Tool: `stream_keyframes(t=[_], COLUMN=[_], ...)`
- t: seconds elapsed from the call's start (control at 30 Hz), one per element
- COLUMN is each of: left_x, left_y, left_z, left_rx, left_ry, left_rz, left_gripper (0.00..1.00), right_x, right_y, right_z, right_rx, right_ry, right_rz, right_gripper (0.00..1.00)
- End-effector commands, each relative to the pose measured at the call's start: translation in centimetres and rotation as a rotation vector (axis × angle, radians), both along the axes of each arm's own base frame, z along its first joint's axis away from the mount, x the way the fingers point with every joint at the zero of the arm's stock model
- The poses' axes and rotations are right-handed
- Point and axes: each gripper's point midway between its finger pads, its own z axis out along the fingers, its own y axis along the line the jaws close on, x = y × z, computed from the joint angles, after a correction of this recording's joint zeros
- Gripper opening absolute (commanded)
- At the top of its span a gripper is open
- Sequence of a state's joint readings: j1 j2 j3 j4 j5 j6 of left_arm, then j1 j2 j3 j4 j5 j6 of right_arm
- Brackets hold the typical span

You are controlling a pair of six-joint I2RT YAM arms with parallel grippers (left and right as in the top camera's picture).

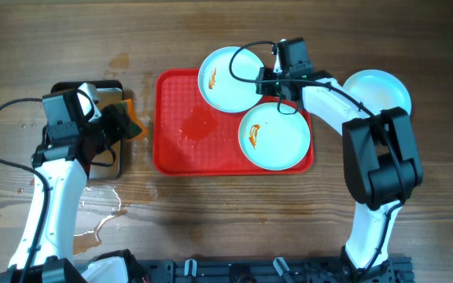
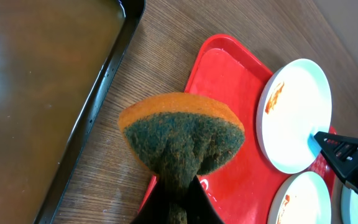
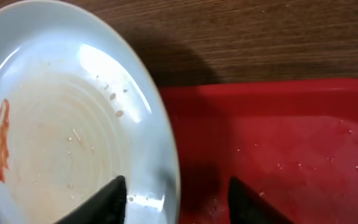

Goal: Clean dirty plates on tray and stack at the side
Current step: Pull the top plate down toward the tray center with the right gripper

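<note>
Red, textured plastic makes up the large rectangular tray point(image 1: 185, 135) at the middle of the wooden table point(image 1: 289, 220), and it holds two of the three round pale blue-white plates. The far plate point(image 1: 222, 79) overhangs the tray's back edge and carries an orange-red sauce smear point(image 1: 212, 77) near its left side. The near plate point(image 1: 278, 140) lies wholly on the tray beside it, with its own smear point(image 1: 254, 135). Droplets wet the tray's bare floor. The third plate point(image 1: 380, 86) sits off the tray on the table to the right, partly hidden by the arm and showing no smear.

The right gripper point(image 1: 272, 79) is at the far plate's rim. In the wrist view its fingers stand apart, one over the plate's inside and one over the tray, with the rim between them and not pinched.

The left gripper point(image 1: 112, 126) is clamped on an orange-and-green scouring sponge point(image 1: 128, 122), held between the tray's left edge and a black metal pan point(image 1: 113, 85). The pan's inside looks glossy and brownish. A water puddle point(image 1: 101, 220) lies on the table in front of the pan.
</note>
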State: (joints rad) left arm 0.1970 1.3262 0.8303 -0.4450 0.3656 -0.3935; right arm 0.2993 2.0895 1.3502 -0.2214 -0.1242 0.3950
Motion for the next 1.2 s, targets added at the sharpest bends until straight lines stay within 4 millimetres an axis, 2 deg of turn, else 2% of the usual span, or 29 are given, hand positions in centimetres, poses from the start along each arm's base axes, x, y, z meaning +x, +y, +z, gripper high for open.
stream_keyframes(t=[0.0,0.03,0.1,0.23,0.3,0.53,0.67,0.77,0.93,1.03,1.17], left_x=[0.2,0.2,0.2,0.2,0.2,0.2,0.2,0.2,0.2,0.0,-1.0], left_y=[-0.4,-0.4,-0.4,-0.4,-0.4,-0.4,-0.4,-0.4,-0.4,-0.5,-1.4], left_z=[0.2,0.2,0.2,0.2,0.2,0.2,0.3,0.3,0.3,0.1,-0.9], left_rx=[0.000,0.000,0.000,0.000,0.000,0.000,0.001,0.001,0.001,0.001,0.008], left_ry=[-0.014,-0.014,-0.014,-0.014,-0.015,-0.015,-0.015,-0.015,-0.015,-0.004,0.049], left_rz=[-0.033,-0.033,-0.034,-0.034,-0.034,-0.034,-0.034,-0.034,-0.034,-0.037,-0.076], left_gripper=[0.04,0.04,0.04,0.04,0.04,0.04,0.04,0.04,0.04,0.04,0.04], right_x=[-0.4,-0.5,-0.7,-1.1,-1.4,-3.3,-5.5,-6.9,-9.6,-9.7,-9.8], right_y=[1.6,1.8,2.0,3.1,3.8,6.8,8.9,10.2,11.1,10.1,9.9], right_z=[-1.1,-1.5,-1.8,-1.6,-1.4,-0.2,0.7,0.3,-1.1,-1.9,-2.0], right_rx=[0.008,0.007,0.005,0.060,0.091,0.201,0.208,0.186,0.077,-0.031,-0.036], right_ry=[0.015,0.021,0.028,0.041,0.050,0.093,0.132,0.157,0.213,0.207,0.215], right_rz=[0.034,0.038,0.043,0.083,0.106,0.201,0.243,0.272,0.291,0.218,0.203], right_gripper=[0.45,0.43,0.31,0.11,0.04,0.04,0.04,0.04,0.04,0.04,0.04])
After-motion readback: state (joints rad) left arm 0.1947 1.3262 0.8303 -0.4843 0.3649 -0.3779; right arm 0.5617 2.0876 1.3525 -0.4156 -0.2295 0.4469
